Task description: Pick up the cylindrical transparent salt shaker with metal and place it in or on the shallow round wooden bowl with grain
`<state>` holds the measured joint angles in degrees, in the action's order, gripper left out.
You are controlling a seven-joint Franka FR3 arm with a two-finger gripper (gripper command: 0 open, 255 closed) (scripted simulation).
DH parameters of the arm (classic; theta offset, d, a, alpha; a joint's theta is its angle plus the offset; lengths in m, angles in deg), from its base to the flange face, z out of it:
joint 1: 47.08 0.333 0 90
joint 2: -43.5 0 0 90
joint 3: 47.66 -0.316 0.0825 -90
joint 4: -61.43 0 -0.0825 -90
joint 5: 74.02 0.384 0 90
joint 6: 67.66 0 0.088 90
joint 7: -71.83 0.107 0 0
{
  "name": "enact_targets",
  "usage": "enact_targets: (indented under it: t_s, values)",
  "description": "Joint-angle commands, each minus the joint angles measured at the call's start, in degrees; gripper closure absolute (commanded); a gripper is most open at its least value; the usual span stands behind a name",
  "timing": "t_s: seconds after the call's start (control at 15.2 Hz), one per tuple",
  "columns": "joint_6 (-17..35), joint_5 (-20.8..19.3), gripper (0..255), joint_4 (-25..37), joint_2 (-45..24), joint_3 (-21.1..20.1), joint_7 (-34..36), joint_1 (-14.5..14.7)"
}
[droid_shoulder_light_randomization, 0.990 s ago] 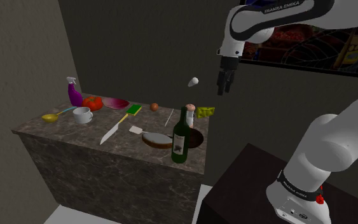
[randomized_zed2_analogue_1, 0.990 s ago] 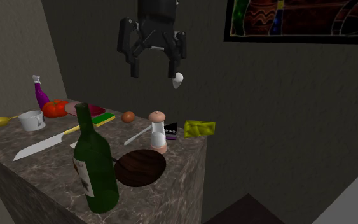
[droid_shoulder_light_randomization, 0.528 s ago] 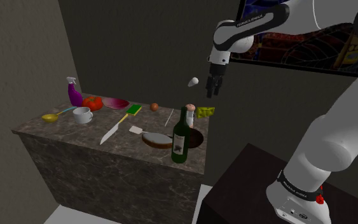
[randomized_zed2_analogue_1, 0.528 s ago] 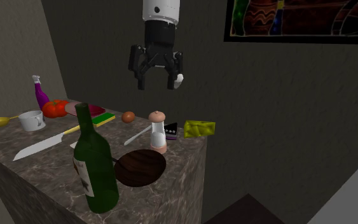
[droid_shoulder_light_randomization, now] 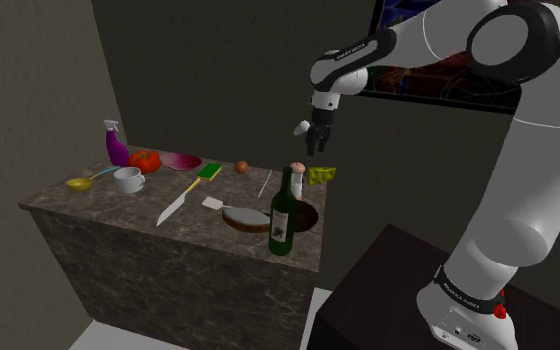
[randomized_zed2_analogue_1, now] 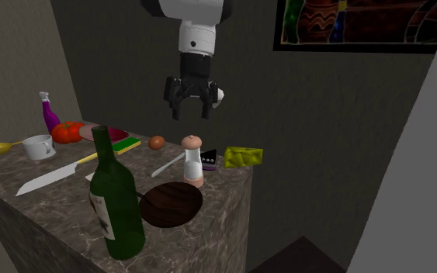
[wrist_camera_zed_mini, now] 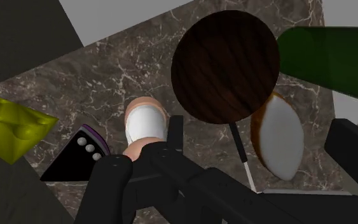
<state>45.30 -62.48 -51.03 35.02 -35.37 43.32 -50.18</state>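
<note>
Black fingers spread open and empty at upper centre of the second exterior view, salt shaker upright on the desk at mid-frame, just behind the dark wooden bowl, green bottle lower left

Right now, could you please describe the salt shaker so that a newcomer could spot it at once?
Find the marble counter, then the dark round bowl near its end. The shaker stands upright just beyond the bowl in the second exterior view. It alone is a small white cylinder with pinkish cap and base, unlike the tall green bottle.
</note>
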Motion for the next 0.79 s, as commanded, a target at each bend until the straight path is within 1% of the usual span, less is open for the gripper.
enact_targets:
  t_s: [0.0, 0.33, 0.66, 0.73]
  values:
    - [0.9, 1.4, 0, 3.7, -4.8, 0.1, -1.6, -0.7]
    - [0.6, 4.4, 0, 15.2, -16.3, -0.5, -4.5, -2.9]
    - [-1.8, 6.6, 0, 29.8, -28.8, -1.5, -6.0, -5.6]
    - [-1.8, 6.6, 0, 29.9, -28.8, -1.6, -6.0, -5.7]
